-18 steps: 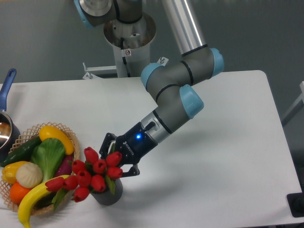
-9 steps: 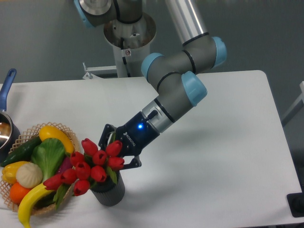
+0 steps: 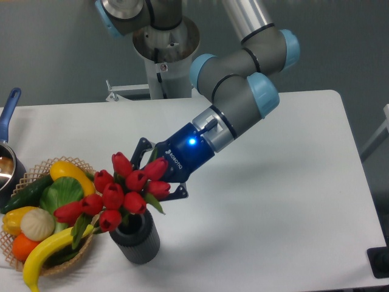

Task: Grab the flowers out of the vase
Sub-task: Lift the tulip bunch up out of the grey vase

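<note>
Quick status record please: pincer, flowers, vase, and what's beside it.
pincer: among the flowers, appears shut on the bunch
flowers: red tulip bunch, tilted left, stems seem not yet clear of the vase mouth
vase: dark ribbed cylinder, upright on the table
basket: left of vase, holding fruit and vegetables
pot: far left edge, blue handle

Flowers in vase, basket left.
</note>
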